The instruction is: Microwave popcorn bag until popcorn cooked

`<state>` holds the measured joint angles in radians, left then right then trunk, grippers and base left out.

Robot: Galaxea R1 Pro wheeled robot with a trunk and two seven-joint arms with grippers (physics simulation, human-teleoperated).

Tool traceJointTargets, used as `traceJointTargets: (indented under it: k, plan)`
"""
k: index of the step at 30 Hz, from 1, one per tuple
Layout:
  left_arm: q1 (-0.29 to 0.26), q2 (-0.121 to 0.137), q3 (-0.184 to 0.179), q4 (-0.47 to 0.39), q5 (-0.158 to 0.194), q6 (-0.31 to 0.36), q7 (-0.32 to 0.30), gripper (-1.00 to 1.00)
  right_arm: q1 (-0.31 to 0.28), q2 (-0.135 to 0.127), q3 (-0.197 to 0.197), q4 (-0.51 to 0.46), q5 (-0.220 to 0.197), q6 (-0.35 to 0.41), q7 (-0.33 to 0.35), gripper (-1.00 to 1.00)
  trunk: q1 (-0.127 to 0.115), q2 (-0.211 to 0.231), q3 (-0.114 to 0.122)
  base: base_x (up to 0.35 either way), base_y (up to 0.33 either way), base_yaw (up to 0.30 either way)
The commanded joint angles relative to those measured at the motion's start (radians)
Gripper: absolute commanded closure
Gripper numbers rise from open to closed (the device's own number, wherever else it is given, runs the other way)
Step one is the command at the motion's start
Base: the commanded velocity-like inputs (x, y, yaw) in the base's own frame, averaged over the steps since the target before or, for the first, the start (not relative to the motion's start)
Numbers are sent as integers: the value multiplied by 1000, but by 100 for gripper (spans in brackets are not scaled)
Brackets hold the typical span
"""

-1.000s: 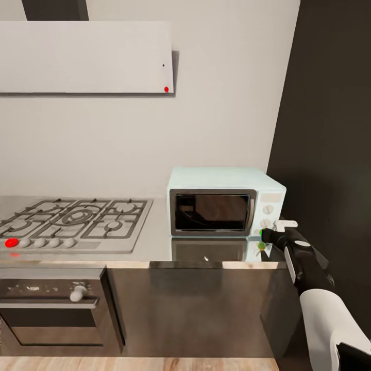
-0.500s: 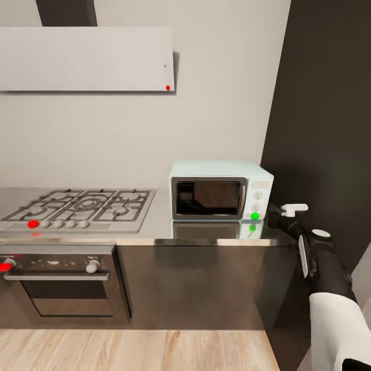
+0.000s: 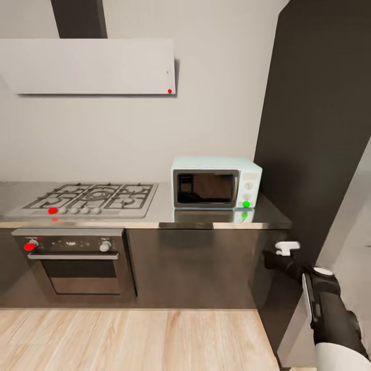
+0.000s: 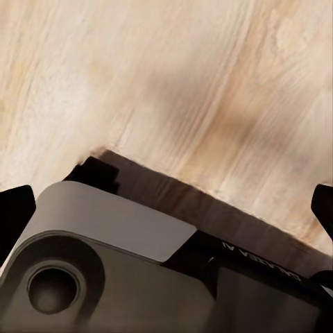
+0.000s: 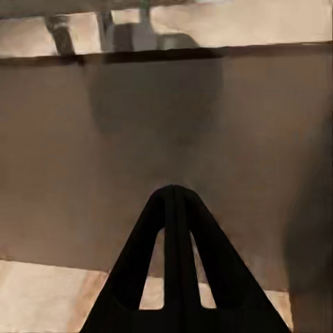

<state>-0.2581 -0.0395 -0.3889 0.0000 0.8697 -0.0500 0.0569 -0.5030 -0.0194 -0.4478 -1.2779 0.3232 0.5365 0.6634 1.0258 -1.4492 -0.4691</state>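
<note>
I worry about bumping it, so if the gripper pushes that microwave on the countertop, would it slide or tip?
The microwave would likely slide rather than tip: it looks boxy, wider than tall, and sits flat. The countertop looks glossy, mirroring the microwave's front, so grip underneath is probably low. It looks rigid, and probably too wide to grasp.

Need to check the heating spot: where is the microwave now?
In the head view, the microwave sits on the countertop, right of the gas hob.

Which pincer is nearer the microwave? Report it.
Right. The right pincer hangs below the countertop edge, down-right of the microwave. The left pincer faces the wood floor over the robot's base.
</note>
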Motion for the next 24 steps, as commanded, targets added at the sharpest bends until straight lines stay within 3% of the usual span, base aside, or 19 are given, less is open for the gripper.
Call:
traceJointTargets:
  k: [1,3,5,7,8,10,12,15,18,21,24]
  plan:
    - [0,0,-8,0,6,-2,4,-100,-2,1,0,103,42,-5,5,100,-1,-1,-1,-344,0,0]
    - [-1,0,-8,0,6,-2,4,-100,-2,2,0,275,110,-60,-10,100,-1,-1,-1,-344,0,0]
    - [-1,0,-8,0,6,-2,4,-100,-2,3,0,453,161,-174,-66,100,-1,-1,-1,-344,0,0]
    - [0,0,-8,0,7,-2,4,-100,-2,1,0,686,196,-322,-221,100,-1,-1,-1,-344,0,0]
    - [0,0,-7,0,8,-2,4,-100,-2,-1,0,793,202,-382,-309,100,-1,-1,-1,-344,0,0]
    - [-1,0,-8,0,8,-2,4,-100,-2,-7,0,926,203,-438,-396,100,-1,-1,-1,-344,0,0]
    - [-1,0,-8,0,8,-2,4,-100,-2,-12,0,1044,202,-460,-428,100,-1,-1,-1,-344,0,0]
    - [-1,0,-7,0,8,-2,4,-100,-1,-46,2,1235,205,-522,-445,100,-1,-1,-1,-344,0,0]
    - [-1,1,-7,0,8,-1,4,-100,25,-64,5,1298,206,-566,-447,100,-1,-1,-1,-248,0,0]
    - [0,6,-6,0,10,-3,4,-100,127,-106,6,1309,205,-574,-454,100,-1,-1,-1,-40,0,0]
    - [-1,8,-6,0,9,-1,4,-100,161,-112,5,1311,202,-578,-501,100,-1,-1,-1,-4,0,0]
